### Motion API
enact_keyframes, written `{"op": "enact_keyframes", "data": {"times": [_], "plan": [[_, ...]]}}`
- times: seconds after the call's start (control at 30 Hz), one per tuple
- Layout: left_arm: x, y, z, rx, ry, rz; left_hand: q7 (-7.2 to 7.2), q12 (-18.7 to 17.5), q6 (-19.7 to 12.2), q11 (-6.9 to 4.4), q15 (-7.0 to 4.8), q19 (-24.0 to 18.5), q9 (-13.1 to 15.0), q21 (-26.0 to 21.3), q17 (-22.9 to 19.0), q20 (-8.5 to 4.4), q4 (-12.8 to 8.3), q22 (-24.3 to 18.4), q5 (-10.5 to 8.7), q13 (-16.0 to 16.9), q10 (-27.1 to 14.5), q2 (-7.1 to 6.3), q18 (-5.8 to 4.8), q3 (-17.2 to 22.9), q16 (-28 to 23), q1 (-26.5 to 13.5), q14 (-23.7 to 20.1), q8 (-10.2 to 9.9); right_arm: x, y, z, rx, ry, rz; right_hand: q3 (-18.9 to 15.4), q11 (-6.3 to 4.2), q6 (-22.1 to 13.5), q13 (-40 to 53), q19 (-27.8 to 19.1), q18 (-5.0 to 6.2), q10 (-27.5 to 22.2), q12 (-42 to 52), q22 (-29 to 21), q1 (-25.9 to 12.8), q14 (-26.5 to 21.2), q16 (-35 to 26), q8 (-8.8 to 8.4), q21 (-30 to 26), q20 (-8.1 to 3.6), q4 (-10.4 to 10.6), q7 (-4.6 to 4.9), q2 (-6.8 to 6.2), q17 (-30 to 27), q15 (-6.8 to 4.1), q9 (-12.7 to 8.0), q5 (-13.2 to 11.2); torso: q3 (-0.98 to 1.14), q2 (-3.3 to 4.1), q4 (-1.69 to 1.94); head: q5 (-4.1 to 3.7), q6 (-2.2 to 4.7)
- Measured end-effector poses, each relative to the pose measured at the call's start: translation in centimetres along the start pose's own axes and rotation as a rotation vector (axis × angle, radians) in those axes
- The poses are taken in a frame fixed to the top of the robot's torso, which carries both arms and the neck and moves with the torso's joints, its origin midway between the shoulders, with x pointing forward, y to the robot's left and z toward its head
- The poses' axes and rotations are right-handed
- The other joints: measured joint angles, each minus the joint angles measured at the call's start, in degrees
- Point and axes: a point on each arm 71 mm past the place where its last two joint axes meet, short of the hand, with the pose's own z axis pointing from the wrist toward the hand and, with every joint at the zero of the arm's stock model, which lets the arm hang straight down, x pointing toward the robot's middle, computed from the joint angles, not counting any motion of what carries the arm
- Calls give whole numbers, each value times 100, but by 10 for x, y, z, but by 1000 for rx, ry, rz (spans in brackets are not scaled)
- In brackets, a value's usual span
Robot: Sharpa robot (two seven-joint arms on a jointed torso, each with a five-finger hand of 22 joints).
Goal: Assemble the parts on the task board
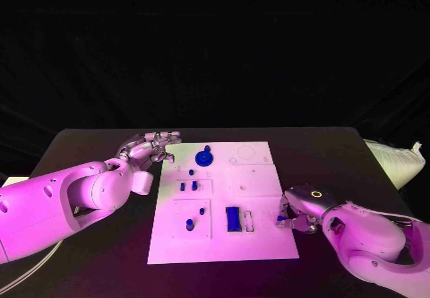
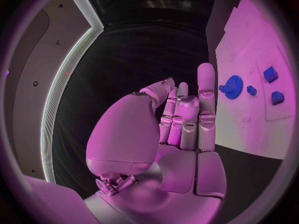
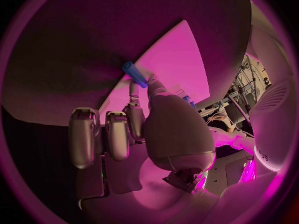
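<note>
The white task board [image 1: 255, 186] lies in the middle of the black table. A blue gear [image 1: 204, 158] sits near its far left corner, also seen as the blue gear [image 2: 233, 87] past my left fingers. Two small blue pegs [image 1: 188, 185] stand below it, two more blue parts [image 1: 194, 218] lie in a recessed panel, and a long blue block [image 1: 233, 218] lies beside them. My left hand [image 1: 152, 148] hovers at the board's far left corner, fingers straight and holding nothing [image 2: 177, 119]. My right hand [image 1: 300, 211] is at the board's right edge and pinches a small blue peg [image 3: 134, 74] at its fingertips.
A white padded bag [image 1: 396, 161] lies off the table's right side. Bare black table [image 1: 99, 149] surrounds the board on the left and right. A small white slot [image 1: 249, 220] lies right of the long block.
</note>
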Motion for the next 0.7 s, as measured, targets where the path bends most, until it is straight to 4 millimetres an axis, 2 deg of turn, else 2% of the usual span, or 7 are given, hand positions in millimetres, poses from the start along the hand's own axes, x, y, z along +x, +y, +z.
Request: {"op": "enact_keyframes", "data": {"times": [0.1, 0.27, 0.57, 0.7], "plan": [[0, 0, 0, -1, 0, 0, 6, 0, -6, 0, 0, 0, 0, 0, 0, 0, 0, 0, 0, 0, 0, 0, 0, 0, 0, 0, 0, 0, 0, 0, -1, 0, -1, 0, 19, -9, 0, -218, 0, 1, 9, 2, 0, -48, 22, 0, -6, 0, 0, 57, 0, -77, 0, 22, -24, 1, 1, 1, 1, -4, 0], [0, 1, 0, -3, 0, 0, 6, 0, -6, 0, 0, 0, 0, 0, 0, 0, 0, 0, 0, 0, 0, 0, 0, 0, 0, 0, 0, 0, 0, -1, -2, 1, 0, 0, 35, -9, 0, -271, 0, 0, 9, -1, -1, -92, 22, 0, -28, 0, 0, 87, -1, -121, -1, 22, -25, 1, -3, 1, 2, -9, -4], [0, 2, 0, -5, 0, -1, 6, 0, -6, 20, 0, 0, 0, 0, -10, 0, 0, 0, 0, 0, -20, 0, 0, 0, 0, 0, 0, -1, 1, -4, -6, 9, 4, -2, 19, -10, -1, -249, 0, 0, 10, -4, -1, -115, 22, 0, -28, 0, 0, 135, -1, -144, -1, 22, -19, 0, -3, -2, 2, -19, -4], [0, 2, 0, -6, 0, -1, 6, 0, -6, 20, 0, 0, 0, 0, -10, 0, 0, 0, 0, 0, -20, 0, 0, 0, 0, 0, 0, -1, 2, -6, -8, 12, 7, -4, 128, -10, -1, -244, 0, 1, 10, -3, -1, -101, 22, 0, -37, 0, 0, 170, -1, -130, -1, 22, -11, 0, -3, -3, 1, -29, 2]]}}
